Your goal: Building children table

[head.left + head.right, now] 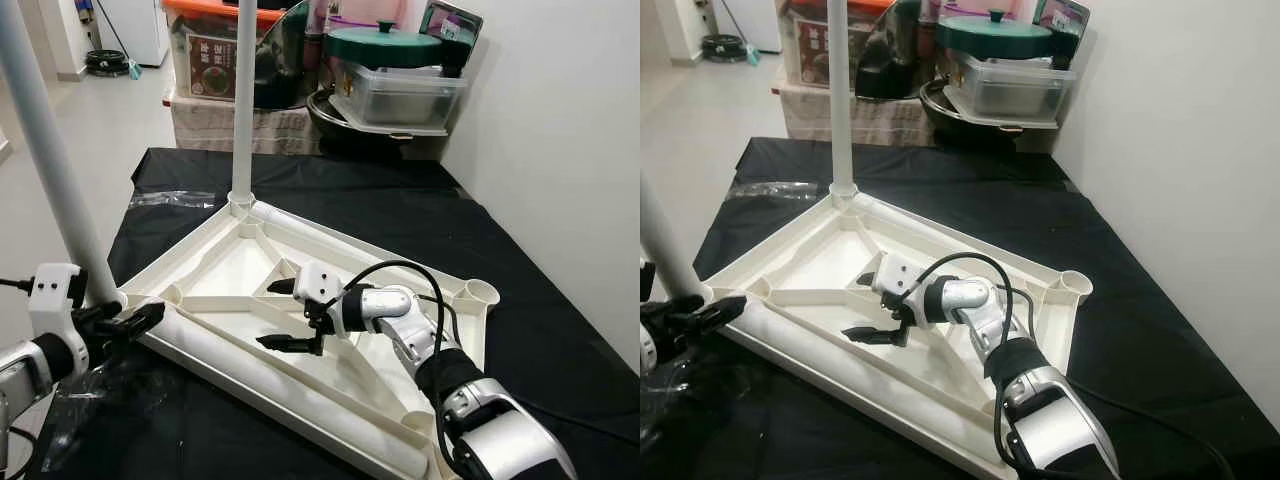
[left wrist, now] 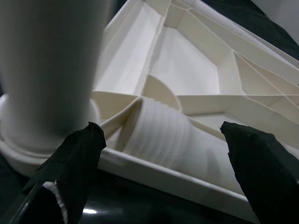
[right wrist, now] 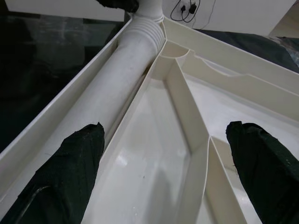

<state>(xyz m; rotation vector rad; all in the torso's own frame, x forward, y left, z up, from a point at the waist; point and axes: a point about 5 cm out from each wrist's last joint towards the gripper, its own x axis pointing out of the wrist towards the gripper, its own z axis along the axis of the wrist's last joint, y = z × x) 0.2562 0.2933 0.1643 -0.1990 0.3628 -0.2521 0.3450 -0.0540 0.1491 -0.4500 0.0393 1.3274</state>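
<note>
Right gripper (image 1: 287,315), fingers spread wide, hovered at frame centre over the upturned tabletop (image 1: 230,262); left gripper (image 1: 140,318), apparently open, sat beside the lower-left leg (image 1: 50,150).

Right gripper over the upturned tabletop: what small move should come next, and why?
Probably lower the right gripper onto the loose leg lying in the tabletop channel. Its fingers are open and empty above the ribs, two legs already stand in corner sockets, and the socket at the robot's right is unfilled.
</note>
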